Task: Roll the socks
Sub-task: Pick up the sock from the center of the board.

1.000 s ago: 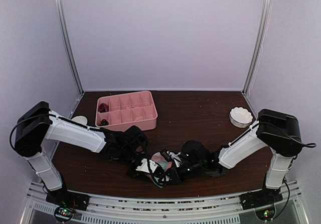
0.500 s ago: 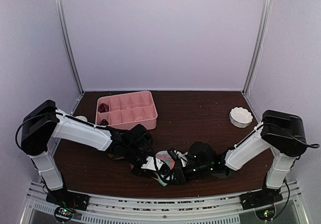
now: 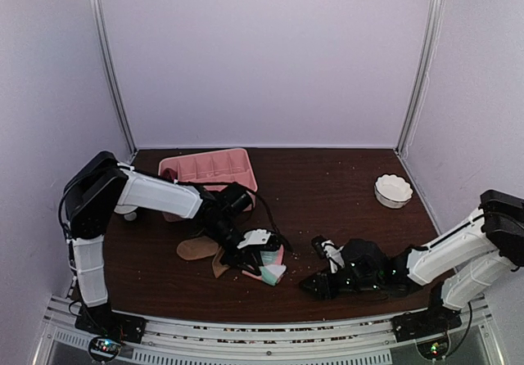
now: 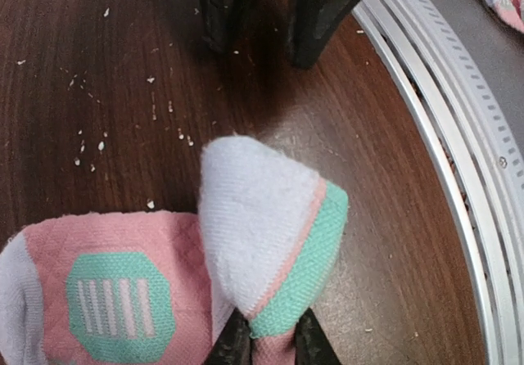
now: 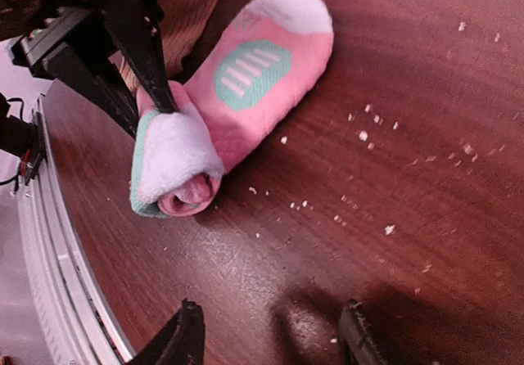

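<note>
The dark bench [image 3: 327,193] carries a pink sock [image 5: 270,70] near its front edge, one end curled into a roll. A tan sock [image 3: 196,248] lies just beside it. The left gripper [image 4: 273,342] pinches the roll; the right gripper [image 5: 270,336] stands spread, apart from the sock.

The left arm [image 3: 160,195] and right arm [image 3: 442,250] are wearing white shells between black joints, with thin black cables [image 3: 64,211] running alongside. Small green lights [image 3: 431,349] are glowing at their bases [image 3: 102,332]. The right gripper [image 5: 270,340] is showing tapered black fingers [image 5: 184,336].
</note>
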Available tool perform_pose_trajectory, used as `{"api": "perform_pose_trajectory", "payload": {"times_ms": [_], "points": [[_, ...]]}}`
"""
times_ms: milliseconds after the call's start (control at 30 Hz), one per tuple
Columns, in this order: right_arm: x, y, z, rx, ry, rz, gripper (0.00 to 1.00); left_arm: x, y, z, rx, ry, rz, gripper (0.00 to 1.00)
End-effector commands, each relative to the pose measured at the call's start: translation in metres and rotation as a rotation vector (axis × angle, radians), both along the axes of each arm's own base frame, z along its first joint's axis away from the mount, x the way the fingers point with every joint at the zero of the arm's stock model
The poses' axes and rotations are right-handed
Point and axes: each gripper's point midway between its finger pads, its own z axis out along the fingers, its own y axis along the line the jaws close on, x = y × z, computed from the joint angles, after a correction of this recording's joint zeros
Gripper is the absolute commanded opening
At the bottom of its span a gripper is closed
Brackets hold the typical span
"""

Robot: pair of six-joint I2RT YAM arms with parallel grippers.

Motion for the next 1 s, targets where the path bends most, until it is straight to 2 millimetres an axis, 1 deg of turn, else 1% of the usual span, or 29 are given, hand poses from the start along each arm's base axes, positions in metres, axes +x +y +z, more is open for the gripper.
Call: {"api": "perform_pose_trajectory", "payload": {"times_ms": [0,33,67,167,200,233,267,300,333,367,400,433,533,600,733,767,800,833,900,967], "points": [[0.029,-0.032,0.02,-0.17,-0.246,-0.136,0.95,-0.016,0.043,-0.046,0.255,0.217,0.067,0.15],[0.035,-0.038,0.028,-0.182,-0.278,-0.174,1.0,-0.015,0.042,-0.046,0.255,0.239,0.071,0.15],[0.043,-0.046,0.035,-0.196,-0.308,-0.228,1.0,-0.015,0.042,-0.046,0.258,0.254,0.071,0.15],[0.058,-0.066,0.06,-0.156,-0.379,-0.38,1.0,-0.018,0.039,-0.046,0.256,0.288,0.052,0.15],[0.058,-0.071,0.065,-0.118,-0.382,-0.412,1.0,-0.02,0.038,-0.043,0.247,0.301,0.04,0.16],[0.054,-0.07,0.071,-0.022,-0.39,-0.398,1.0,-0.022,0.037,-0.041,0.233,0.31,0.028,0.17],[0.049,-0.069,0.082,0.113,-0.404,-0.396,1.0,-0.023,0.036,-0.039,0.226,0.311,0.021,0.17],[0.046,-0.077,0.086,0.196,-0.421,-0.418,1.0,-0.023,0.034,-0.037,0.219,0.315,0.016,0.18],[0.046,-0.08,0.088,0.205,-0.449,-0.42,1.0,-0.024,0.033,-0.035,0.209,0.323,0.009,0.18],[0.042,-0.069,0.093,0.166,-0.484,-0.345,1.0,-0.026,0.033,-0.033,0.202,0.335,-0.001,0.18],[0.037,-0.058,0.09,0.078,-0.509,-0.273,1.0,-0.028,0.032,-0.031,0.197,0.349,-0.006,0.18],[0.03,-0.048,0.083,-0.025,-0.538,-0.188,1.0,-0.03,0.032,-0.031,0.197,0.365,-0.011,0.18],[0.003,-0.014,0.073,-0.18,-0.636,0.066,1.0,-0.036,0.033,-0.032,0.207,0.413,-0.028,0.19],[-0.009,0.004,0.071,-0.227,-0.691,0.17,0.99,-0.038,0.035,-0.036,0.224,0.434,-0.029,0.19],[-0.031,0.04,0.072,-0.277,-0.813,0.348,0.93,-0.04,0.038,-0.04,0.243,0.443,-0.028,0.19],[-0.035,0.049,0.07,-0.301,-0.831,0.382,0.91,-0.041,0.039,-0.042,0.251,0.445,-0.028,0.19],[-0.038,0.057,0.059,-0.347,-0.842,0.429,0.88,-0.042,0.041,-0.043,0.262,0.455,-0.03,0.19],[-0.039,0.065,0.055,-0.378,-0.857,0.458,0.85,-0.042,0.04,-0.042,0.264,0.461,-0.033,0.19],[-0.039,0.077,0.045,-0.428,-0.876,0.504,0.81,-0.041,0.04,-0.044,0.268,0.463,-0.035,0.19],[-0.037,0.088,0.038,-0.452,-0.901,0.529,0.79,-0.04,0.039,-0.044,0.267,0.457,-0.039,0.19]]}}
